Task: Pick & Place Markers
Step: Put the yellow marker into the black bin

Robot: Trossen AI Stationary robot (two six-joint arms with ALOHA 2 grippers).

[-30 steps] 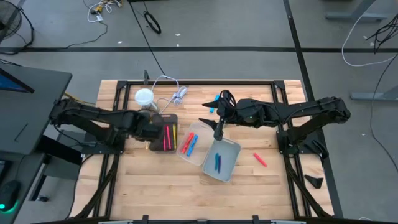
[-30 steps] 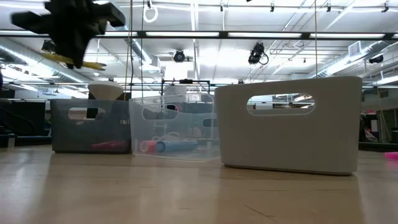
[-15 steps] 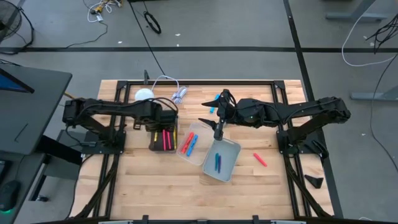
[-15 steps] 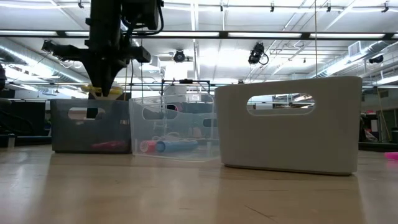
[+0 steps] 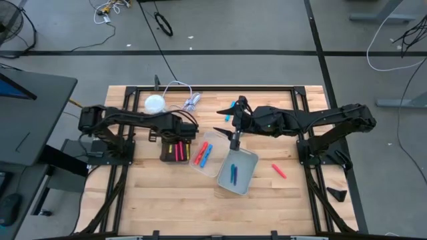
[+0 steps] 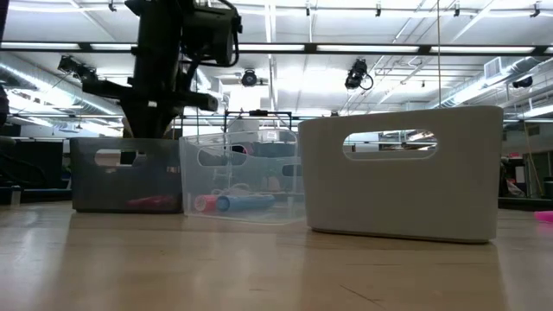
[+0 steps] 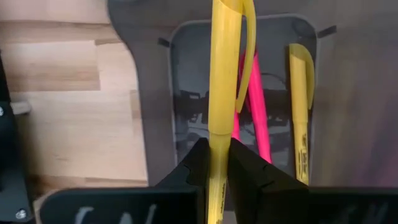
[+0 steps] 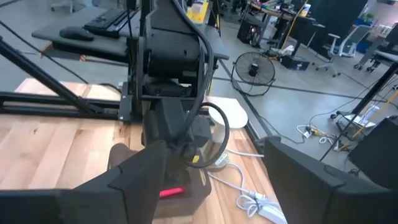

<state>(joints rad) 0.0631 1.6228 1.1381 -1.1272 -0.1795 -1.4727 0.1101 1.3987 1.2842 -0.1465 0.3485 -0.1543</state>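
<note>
My left gripper (image 7: 219, 163) clenches a yellow marker (image 7: 222, 93) over the dark bin (image 5: 175, 148), where pink and yellow markers lie; its print is unreadable. My right gripper (image 5: 234, 133) hangs spread above the clear bin (image 5: 205, 155).

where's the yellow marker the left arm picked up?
Left gripper is shut on the yellow marker, held over the dark bin on the table's left half in the high view, above the pink markers and another yellow marker lying inside.
</note>
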